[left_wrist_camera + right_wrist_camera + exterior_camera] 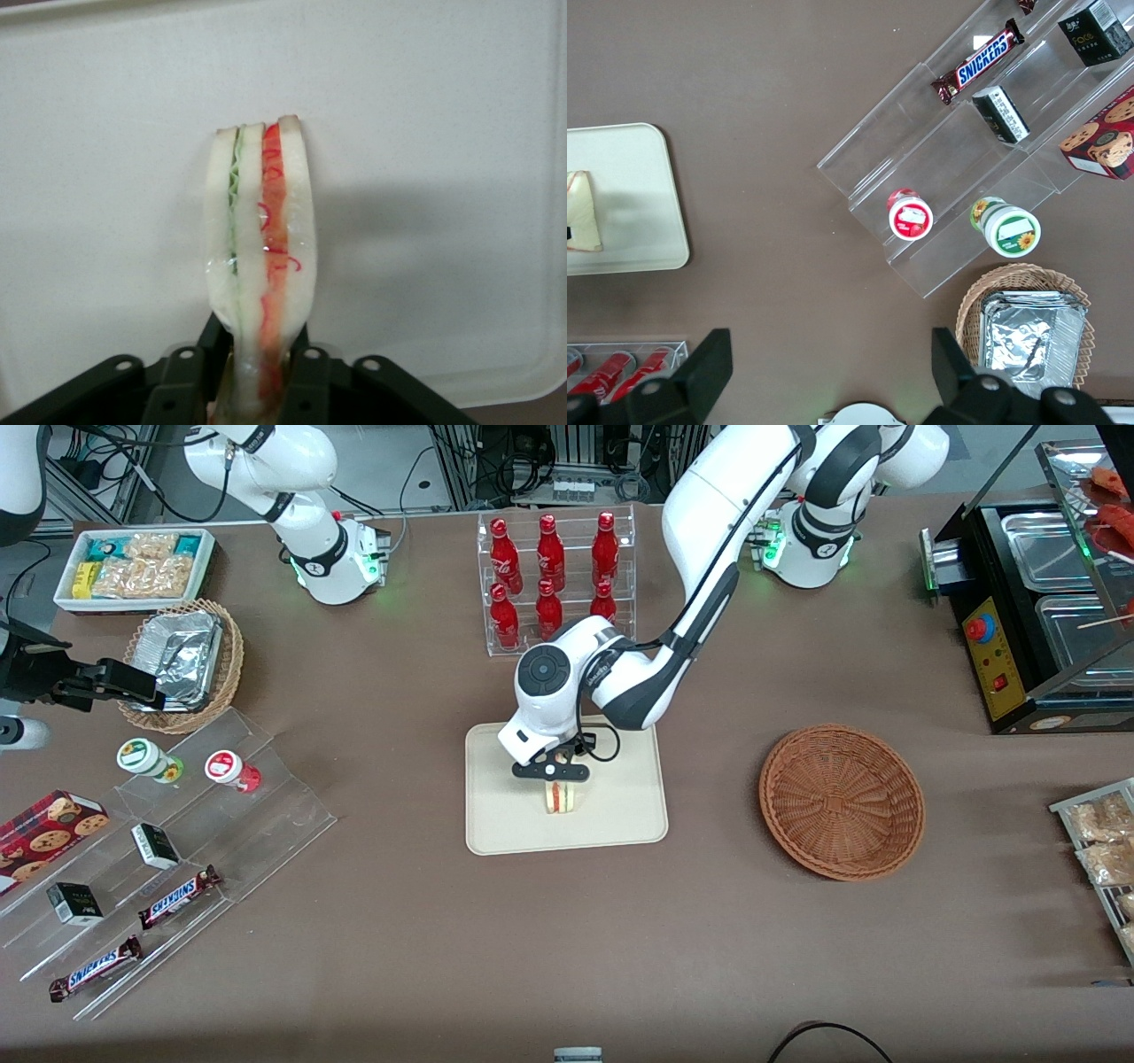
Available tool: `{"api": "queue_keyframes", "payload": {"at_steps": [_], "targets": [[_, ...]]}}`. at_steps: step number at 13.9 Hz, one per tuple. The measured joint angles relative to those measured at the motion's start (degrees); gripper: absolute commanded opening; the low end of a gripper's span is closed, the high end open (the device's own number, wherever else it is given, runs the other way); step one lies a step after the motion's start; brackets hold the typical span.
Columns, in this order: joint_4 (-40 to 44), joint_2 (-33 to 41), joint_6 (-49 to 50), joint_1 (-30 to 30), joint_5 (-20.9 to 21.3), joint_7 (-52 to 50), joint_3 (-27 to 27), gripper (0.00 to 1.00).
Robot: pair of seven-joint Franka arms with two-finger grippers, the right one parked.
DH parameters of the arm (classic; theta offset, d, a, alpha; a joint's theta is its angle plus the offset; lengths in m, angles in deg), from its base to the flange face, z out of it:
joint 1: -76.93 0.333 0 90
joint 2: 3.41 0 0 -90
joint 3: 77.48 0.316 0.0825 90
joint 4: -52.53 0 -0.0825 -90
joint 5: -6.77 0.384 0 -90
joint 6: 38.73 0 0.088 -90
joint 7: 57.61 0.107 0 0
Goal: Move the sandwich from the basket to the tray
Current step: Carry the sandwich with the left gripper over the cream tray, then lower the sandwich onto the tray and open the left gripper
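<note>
robot lab: mock shop table (pixel 372 921), equipment racks (pixel 567 460).

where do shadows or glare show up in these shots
Left wrist view: the triangular white-bread sandwich, pinched in the black tool, casts a soft grey shadow on the cream rectangular tray. Front view: glare on the crumpled foil containers.

Sandwich (pixel 260 266): pale white bread, green filling stripe beside red-orange stripe along edge
Gripper (pixel 556 777): black fingers, shut on sandwich over tray; arm white with dark grey joints
Tray (pixel 496 824): plain cream-beige
Basket (pixel 842 802): reddish-brown woven wicker, radial weave
Table (pixel 620 939): uniform brown cloth
Bottles (pixel 549 571): glossy red, white script, in clear rack
Snickers bars (pixel 177 897): brown wrapper, blue lettering on white
Foil containers (pixel 177 657): crumpled silver, in lighter tan wicker basket (pixel 229 669)
</note>
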Motion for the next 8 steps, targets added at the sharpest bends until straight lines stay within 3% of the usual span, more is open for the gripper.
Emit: {"api": "queue_keyframes", "payload": {"at_steps": [4,8], "targets": [[1.84,1.06,1.36,0.24,-0.01,-0.32,0.87,0.99],[3.45,7.86,8.32,2.88,-0.37,-0.6,2.16,0.99]]}}
